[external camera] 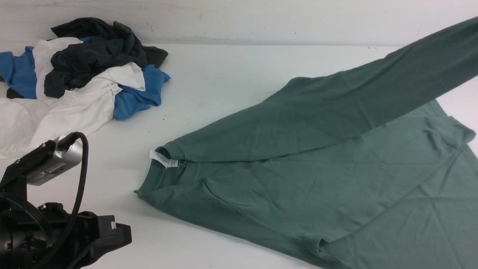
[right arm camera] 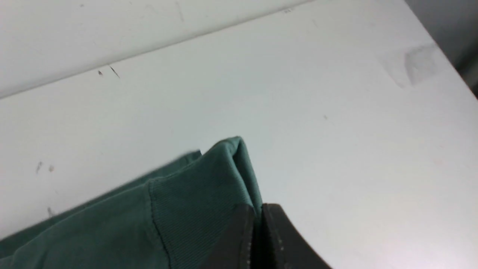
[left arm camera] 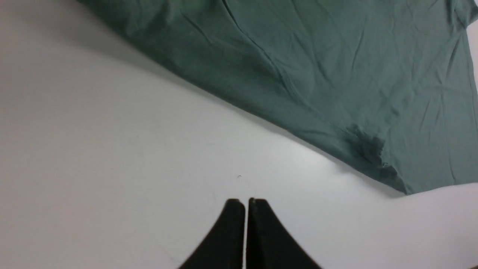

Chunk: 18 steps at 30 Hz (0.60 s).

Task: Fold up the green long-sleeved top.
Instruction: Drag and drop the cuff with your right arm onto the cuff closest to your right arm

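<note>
The green long-sleeved top (external camera: 336, 168) lies spread across the right half of the white table, its neck with a white label (external camera: 164, 158) pointing left. One long sleeve (external camera: 392, 78) stretches up toward the far right and runs out of view. In the right wrist view my right gripper (right arm camera: 257, 209) is shut on the ribbed cuff (right arm camera: 201, 198) of that sleeve, held above the table. My left gripper (left arm camera: 245, 203) is shut and empty above bare table, near the top's edge (left arm camera: 298, 93). The left arm (external camera: 48, 220) sits at the front left.
A pile of other garments (external camera: 78, 74), dark charcoal, blue and white, lies at the back left. A wall (external camera: 239, 18) runs behind the table. The table's right edge (right arm camera: 440, 48) shows in the right wrist view.
</note>
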Motion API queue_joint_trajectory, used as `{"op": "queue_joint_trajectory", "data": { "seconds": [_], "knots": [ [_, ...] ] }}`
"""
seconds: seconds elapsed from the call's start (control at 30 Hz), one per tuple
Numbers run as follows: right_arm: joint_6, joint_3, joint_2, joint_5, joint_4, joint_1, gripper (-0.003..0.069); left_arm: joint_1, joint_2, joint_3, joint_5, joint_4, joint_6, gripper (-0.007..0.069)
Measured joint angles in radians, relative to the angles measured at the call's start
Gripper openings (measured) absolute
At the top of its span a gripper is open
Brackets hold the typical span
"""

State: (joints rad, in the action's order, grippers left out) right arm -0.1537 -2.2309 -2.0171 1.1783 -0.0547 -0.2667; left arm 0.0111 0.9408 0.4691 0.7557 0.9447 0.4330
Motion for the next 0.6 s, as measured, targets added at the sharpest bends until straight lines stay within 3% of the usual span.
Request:
{"op": "queue_joint_trajectory", "data": {
  "seconds": [0.2, 0.4, 0.6],
  "knots": [
    [-0.033, 0.22, 0.155, 0.071, -0.02, -0.001, 0.0002, 0.0, 0.0, 0.0, 0.006, -0.002, 0.007, -0.0001],
    [-0.044, 0.673, 0.297, 0.073, -0.016, -0.001, 0.0002, 0.0, 0.0, 0.0, 0.027, -0.01, 0.028, -0.0001],
    [-0.049, 0.979, 0.306, 0.032, -0.039, -0.001, 0.0002, 0.0, 0.0, 0.0, 0.032, -0.011, 0.044, -0.0001]
  ]
}}
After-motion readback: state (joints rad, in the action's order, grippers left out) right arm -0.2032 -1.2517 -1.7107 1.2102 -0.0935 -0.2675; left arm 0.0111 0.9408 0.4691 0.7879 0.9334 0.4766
